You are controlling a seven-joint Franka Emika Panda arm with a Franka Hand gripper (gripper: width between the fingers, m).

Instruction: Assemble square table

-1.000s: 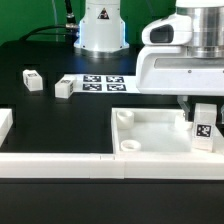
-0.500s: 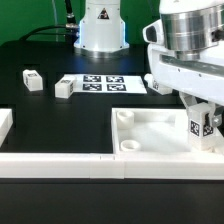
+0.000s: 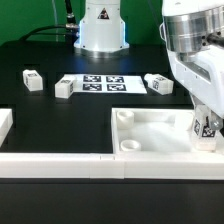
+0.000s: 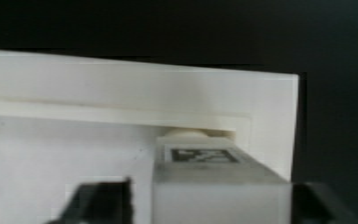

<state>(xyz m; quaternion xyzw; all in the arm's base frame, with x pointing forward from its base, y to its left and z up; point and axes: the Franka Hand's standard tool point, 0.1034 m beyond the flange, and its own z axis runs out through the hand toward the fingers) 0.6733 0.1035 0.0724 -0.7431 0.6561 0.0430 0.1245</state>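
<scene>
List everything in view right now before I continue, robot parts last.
tabletop: one, white, front of the table towards the exterior view's right
loose legs: three, white with tags, lying behind the tabletop
fourth leg: one, white, tagged, upright at a tabletop corner, between the jaws
marker board: one, white with black tags, flat among the loose legs
border bars: two visible, white, front edge and the exterior view's left
table: one, black
arm base: one, white, at the back
jaws: opening around the fourth leg
</scene>
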